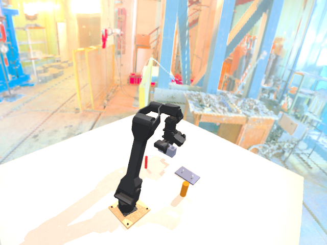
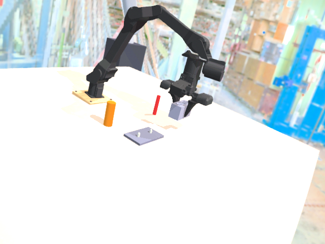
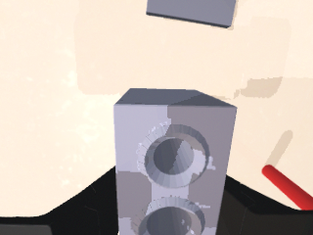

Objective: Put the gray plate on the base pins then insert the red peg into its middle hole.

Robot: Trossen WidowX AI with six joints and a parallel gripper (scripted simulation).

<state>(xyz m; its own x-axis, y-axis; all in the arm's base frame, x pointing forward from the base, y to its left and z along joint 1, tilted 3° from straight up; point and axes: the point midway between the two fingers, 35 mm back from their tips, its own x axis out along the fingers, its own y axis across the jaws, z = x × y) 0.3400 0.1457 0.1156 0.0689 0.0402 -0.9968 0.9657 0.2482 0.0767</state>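
Observation:
My gripper (image 1: 167, 148) (image 2: 183, 111) (image 3: 160, 165) is shut on the gray plate (image 1: 171, 151) (image 2: 177, 111) (image 3: 147, 127), a thick block with round holes in its top face. It holds the plate a little above the table. The flat gray base (image 1: 187, 175) (image 2: 143, 135) (image 3: 193, 11) with two small pale pins lies on the table a short way from the plate. The red peg (image 1: 145, 162) (image 2: 156, 104) (image 3: 289, 186) stands upright on the table beside the gripper, apart from it.
An orange cylinder (image 1: 184, 188) (image 2: 109, 113) stands upright close to the base. The arm's wooden mounting board (image 1: 129, 211) (image 2: 89, 99) sits further back on the white table (image 1: 237, 200) (image 2: 183, 183).

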